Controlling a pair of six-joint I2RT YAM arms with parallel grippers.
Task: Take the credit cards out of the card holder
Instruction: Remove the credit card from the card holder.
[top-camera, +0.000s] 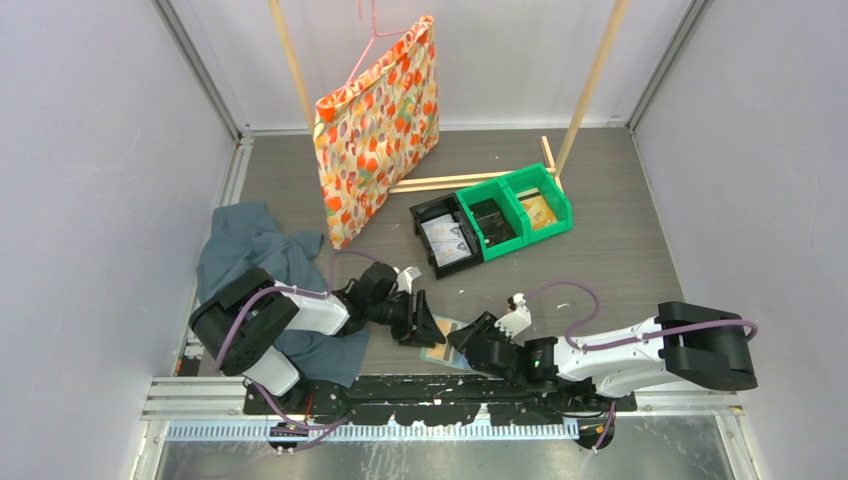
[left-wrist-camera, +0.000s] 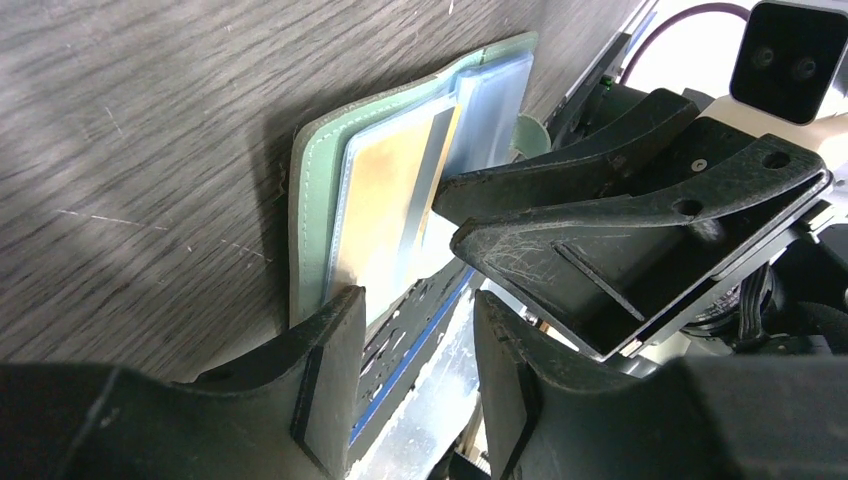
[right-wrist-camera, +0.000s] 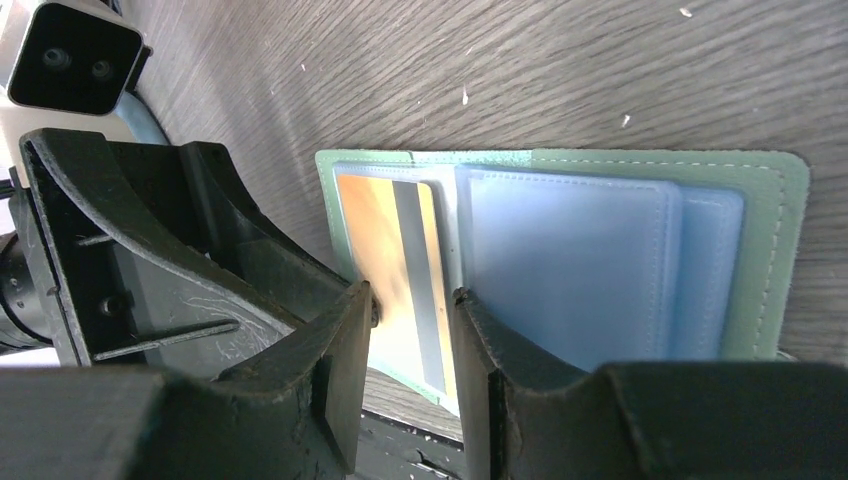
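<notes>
The card holder (top-camera: 447, 353) lies open and flat near the table's front edge, sage green with pale blue panels (right-wrist-camera: 570, 260). A gold credit card (right-wrist-camera: 385, 240) with a grey stripe sits in its end panel, also in the left wrist view as the card (left-wrist-camera: 385, 200) inside the holder (left-wrist-camera: 318, 200). My left gripper (left-wrist-camera: 415, 300) stands open at the holder's near edge, nothing between its fingers. My right gripper (right-wrist-camera: 413, 295) hovers open over the card's end, fingertips on either side of the stripe. Both grippers, left (top-camera: 425, 330) and right (top-camera: 472, 340), meet over the holder.
Two green bins (top-camera: 520, 215) and a black bin (top-camera: 447, 238) with papers stand mid-table. A dark teal cloth (top-camera: 250, 250) lies under the left arm. A patterned bag (top-camera: 380, 125) hangs at the back between wooden poles (top-camera: 590, 85). The black front rail (top-camera: 420, 385) runs just on the near side of the holder.
</notes>
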